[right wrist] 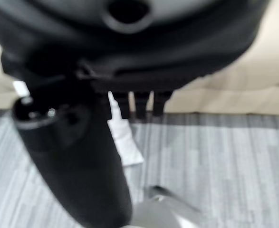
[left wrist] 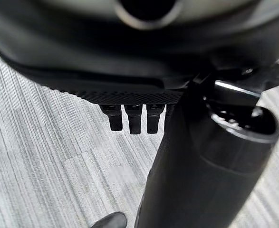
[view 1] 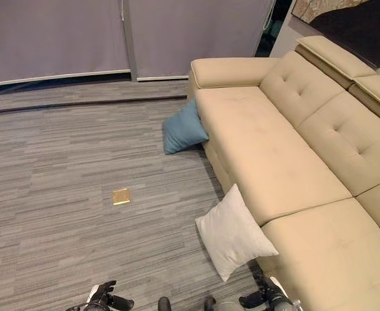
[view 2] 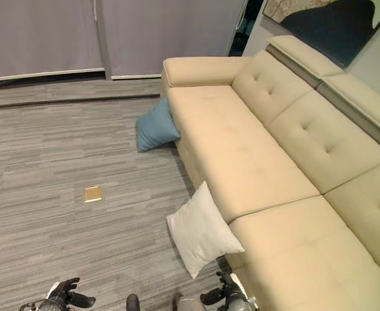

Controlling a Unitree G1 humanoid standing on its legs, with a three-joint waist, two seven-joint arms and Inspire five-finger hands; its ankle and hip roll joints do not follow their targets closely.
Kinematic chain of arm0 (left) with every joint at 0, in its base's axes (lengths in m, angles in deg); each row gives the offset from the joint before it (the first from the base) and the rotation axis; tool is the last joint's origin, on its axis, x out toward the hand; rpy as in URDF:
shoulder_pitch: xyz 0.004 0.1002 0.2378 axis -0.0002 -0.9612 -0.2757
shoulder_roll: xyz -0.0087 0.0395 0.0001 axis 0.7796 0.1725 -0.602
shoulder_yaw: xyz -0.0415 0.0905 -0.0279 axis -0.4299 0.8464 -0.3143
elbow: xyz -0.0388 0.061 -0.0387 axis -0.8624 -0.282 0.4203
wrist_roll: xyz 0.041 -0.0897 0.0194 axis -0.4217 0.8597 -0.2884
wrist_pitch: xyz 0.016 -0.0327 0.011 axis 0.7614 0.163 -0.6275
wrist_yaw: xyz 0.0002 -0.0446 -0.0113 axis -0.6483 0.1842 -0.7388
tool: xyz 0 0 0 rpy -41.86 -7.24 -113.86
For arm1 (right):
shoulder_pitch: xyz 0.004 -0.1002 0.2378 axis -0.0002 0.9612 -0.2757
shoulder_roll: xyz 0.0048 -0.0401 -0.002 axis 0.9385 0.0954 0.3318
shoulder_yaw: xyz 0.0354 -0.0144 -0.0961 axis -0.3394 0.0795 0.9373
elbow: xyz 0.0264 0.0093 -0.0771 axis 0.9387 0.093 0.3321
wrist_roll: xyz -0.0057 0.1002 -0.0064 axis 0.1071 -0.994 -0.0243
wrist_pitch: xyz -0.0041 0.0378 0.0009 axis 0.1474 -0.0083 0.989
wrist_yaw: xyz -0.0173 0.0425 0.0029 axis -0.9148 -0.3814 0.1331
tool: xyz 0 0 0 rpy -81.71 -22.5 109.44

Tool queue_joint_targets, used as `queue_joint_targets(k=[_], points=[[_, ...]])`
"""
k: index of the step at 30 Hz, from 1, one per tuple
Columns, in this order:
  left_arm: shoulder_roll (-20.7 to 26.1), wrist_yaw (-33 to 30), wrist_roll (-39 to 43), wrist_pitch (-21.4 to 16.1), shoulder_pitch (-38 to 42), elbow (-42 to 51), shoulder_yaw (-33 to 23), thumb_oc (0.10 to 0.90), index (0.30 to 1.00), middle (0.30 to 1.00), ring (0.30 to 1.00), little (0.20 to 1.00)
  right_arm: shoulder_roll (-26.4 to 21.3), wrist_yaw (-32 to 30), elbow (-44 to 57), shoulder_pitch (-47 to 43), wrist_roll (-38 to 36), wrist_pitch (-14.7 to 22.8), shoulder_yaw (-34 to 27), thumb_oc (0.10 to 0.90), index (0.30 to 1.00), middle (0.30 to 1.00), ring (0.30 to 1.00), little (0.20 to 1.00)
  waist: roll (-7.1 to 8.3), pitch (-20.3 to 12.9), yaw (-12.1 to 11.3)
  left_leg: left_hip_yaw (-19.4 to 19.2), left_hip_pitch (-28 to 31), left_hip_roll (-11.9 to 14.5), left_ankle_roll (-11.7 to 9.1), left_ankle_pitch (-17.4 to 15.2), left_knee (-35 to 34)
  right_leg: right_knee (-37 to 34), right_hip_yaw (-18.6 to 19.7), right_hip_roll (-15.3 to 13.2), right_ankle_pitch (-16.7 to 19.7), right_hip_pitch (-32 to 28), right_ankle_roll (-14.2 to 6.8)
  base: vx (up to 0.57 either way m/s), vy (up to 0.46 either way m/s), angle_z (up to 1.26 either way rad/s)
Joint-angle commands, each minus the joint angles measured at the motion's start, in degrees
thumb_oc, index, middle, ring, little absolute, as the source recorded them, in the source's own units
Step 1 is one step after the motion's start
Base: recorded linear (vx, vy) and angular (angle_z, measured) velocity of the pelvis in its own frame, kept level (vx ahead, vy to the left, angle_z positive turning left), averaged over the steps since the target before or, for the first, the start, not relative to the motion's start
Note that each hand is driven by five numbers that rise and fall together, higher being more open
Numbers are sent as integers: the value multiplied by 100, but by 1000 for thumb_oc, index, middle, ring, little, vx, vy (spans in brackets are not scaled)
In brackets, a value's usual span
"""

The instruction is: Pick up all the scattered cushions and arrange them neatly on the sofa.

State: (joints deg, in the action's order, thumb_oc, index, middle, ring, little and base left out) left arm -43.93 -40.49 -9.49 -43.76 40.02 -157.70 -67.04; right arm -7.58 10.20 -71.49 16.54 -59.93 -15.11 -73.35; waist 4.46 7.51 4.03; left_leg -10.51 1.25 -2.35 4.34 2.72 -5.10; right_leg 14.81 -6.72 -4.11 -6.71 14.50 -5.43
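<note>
A blue cushion [view 1: 183, 128] stands on the floor, leaning against the front of the beige sofa [view 1: 274, 155] near its armrest. A white cushion [view 1: 234, 232] leans tilted against the sofa's front edge further along, one corner on the carpet; that corner [right wrist: 126, 142] shows past my right hand's fingers. My left hand [view 1: 104, 298] hangs low over the carpet, far from both cushions, its fingers [left wrist: 133, 118] straight and holding nothing. My right hand [view 1: 267, 297] hangs just below the white cushion, beside the sofa, fingers straight and empty.
A small brass floor plate [view 1: 121, 195] is set in the grey carpet between me and the blue cushion. Grey curtains [view 1: 60, 39] close off the far side. The sofa's seat [view 2: 241, 155] is bare. A dark picture [view 2: 325, 26] hangs above the backrest.
</note>
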Motion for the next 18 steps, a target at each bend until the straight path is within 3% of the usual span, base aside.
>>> queue_joint_targets(k=[1, 3, 6, 9, 11, 15, 17, 18], points=[[89, -30, -147, -122, 46, 88, -151, 800, 900, 900, 900, 900, -288, -16, 64, -29, 93, 75, 28, 800, 900, 900, 900, 900, 90, 110, 108, 89, 224, 103, -457, -820, 416, -649, -319, 157, 601, -437, -218, 222, -57, -1], [28, -27, -216, -139, -37, 69, -143, 800, 900, 900, 900, 900, -283, 5, 139, 78, 10, 114, -11, 800, 900, 900, 900, 900, 120, 31, 154, 134, 291, 64, -474, -956, 521, -834, -16, 318, 550, -636, -144, 229, -82, 7], [-40, 16, -242, -137, -81, 64, -120, 800, 900, 900, 900, 900, -347, 23, 164, 211, -126, 164, -121, 800, 900, 900, 900, 900, 134, -64, 218, -8, 257, 186, -683, -1119, 1025, -1004, -64, 300, 449, -920, -17, 191, -106, 15], [-35, 48, -296, -131, -16, 149, -9, 800, 900, 900, 900, 900, -450, -10, 128, 198, -164, 154, -181, 800, 900, 900, 900, 900, 236, 32, 205, -75, -185, 376, -909, -782, 2266, -1096, 8, 266, 442, -1171, 128, 91, -112, 14], [-57, 42, -281, -133, 21, 220, 49, 800, 900, 900, 900, 900, -478, 5, 121, 208, -210, 136, -199, 800, 900, 900, 900, 900, 256, 29, 201, -111, -357, 448, -873, -752, 2571, -1147, 103, 290, 388, -1281, 180, 113, -32, -16], [-101, 93, -265, -115, 16, 280, 121, 800, 900, 900, 900, 900, -527, 1, 19, 242, -197, 101, -261, 800, 900, 900, 900, 900, 280, -36, 151, 35, -613, 481, -756, -971, 2130, -1213, 397, 257, 290, -1457, 139, 182, 52, -50], [-107, 95, -265, -116, 24, 267, 143, 800, 900, 900, 900, 900, -536, -6, 0, 234, -182, 95, -255, 800, 900, 900, 900, 900, 265, -44, 129, 153, -673, 499, -778, -879, 1896, -1212, 489, 272, 258, -1506, 131, 179, 90, -61], [-123, 92, -249, -125, 50, 241, 169, 800, 900, 900, 900, 900, -550, -24, -17, 218, -143, 90, -228, 800, 900, 900, 900, 900, 184, -16, 41, 648, -830, 505, -880, -493, 1299, -1194, 724, 370, 184, -1617, 142, 212, 120, -77]])
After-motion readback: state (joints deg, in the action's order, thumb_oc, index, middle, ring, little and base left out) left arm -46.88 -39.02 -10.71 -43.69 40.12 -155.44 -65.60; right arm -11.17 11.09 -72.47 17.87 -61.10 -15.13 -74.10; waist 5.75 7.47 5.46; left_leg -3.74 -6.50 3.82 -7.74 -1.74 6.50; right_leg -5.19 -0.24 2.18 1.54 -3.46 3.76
